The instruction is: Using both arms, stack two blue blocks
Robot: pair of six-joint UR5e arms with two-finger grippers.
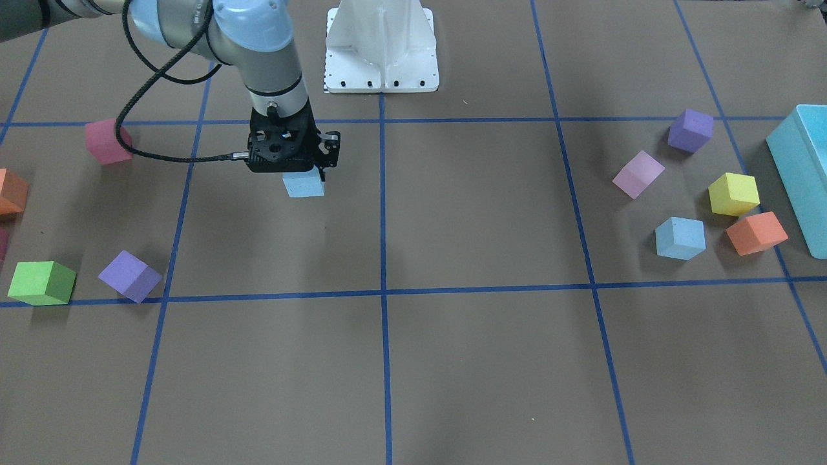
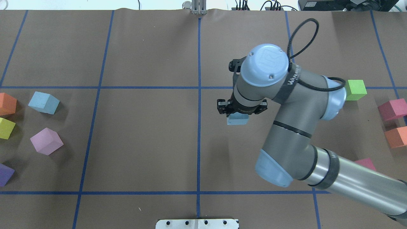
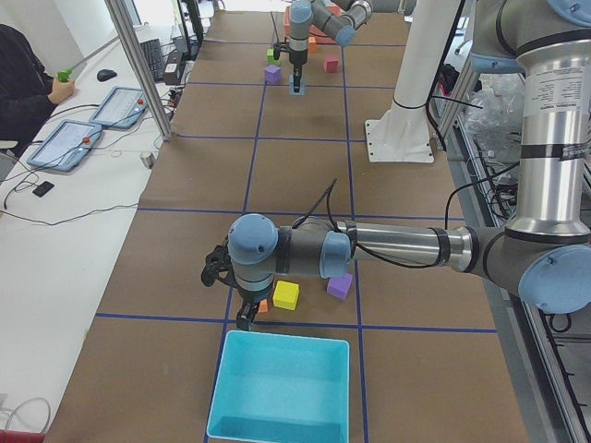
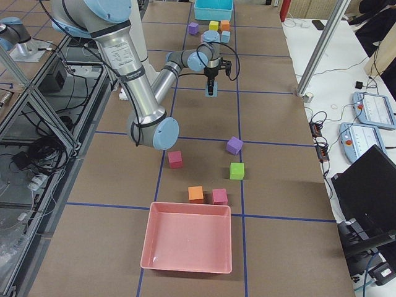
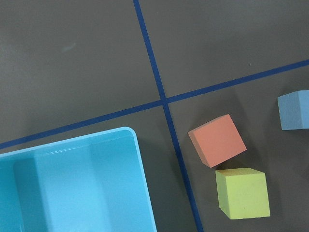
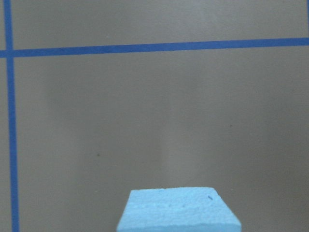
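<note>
One blue block (image 1: 303, 185) is held up off the table in my right gripper (image 1: 294, 169), a little to the robot's right of the table's centre line. The jaws look shut on it, though the gripper body hides the fingers. It also shows in the overhead view (image 2: 237, 119) and at the bottom of the right wrist view (image 6: 178, 210). The second blue block (image 1: 680, 237) lies free on the robot's left side among other cubes, and shows in the left wrist view (image 5: 294, 109). My left gripper (image 3: 244, 320) hovers by the turquoise bin's far edge. I cannot tell whether it is open.
A turquoise bin (image 1: 801, 161) stands at the left end. Purple (image 1: 690, 130), pink (image 1: 638, 174), yellow (image 1: 733, 193) and orange (image 1: 756, 232) cubes lie around the free blue block. Green (image 1: 42, 282), purple (image 1: 130, 276) and magenta (image 1: 107, 141) cubes lie on the right side. A pink tray (image 4: 185, 244) stands at the right end.
</note>
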